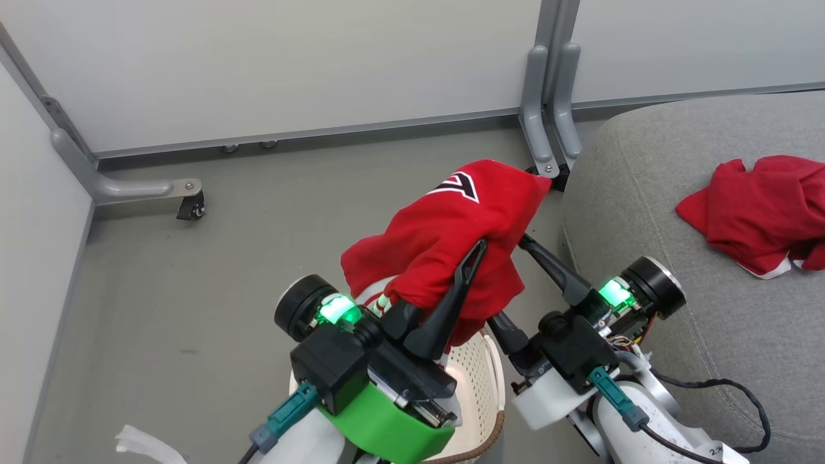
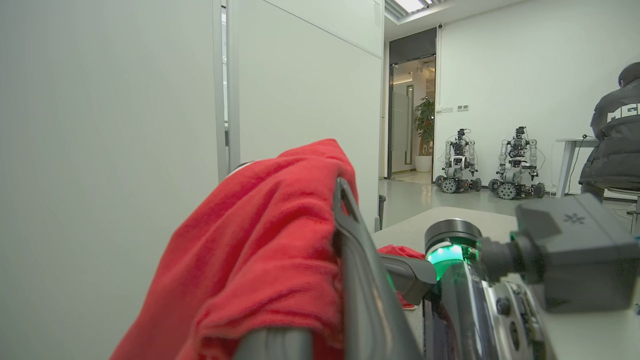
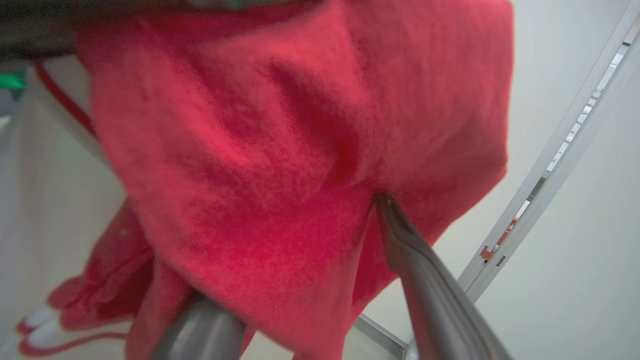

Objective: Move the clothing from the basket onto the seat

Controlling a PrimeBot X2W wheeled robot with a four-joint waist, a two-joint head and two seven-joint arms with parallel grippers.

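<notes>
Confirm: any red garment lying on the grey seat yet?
Yes, a crumpled red garment lies on the grey seat, toward the head view's right edge.

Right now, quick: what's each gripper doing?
Left gripper: shut on the red jersey, held above the basket.
Right gripper: open, fingers spread around the jersey's hanging cloth, not clamping it.
</notes>
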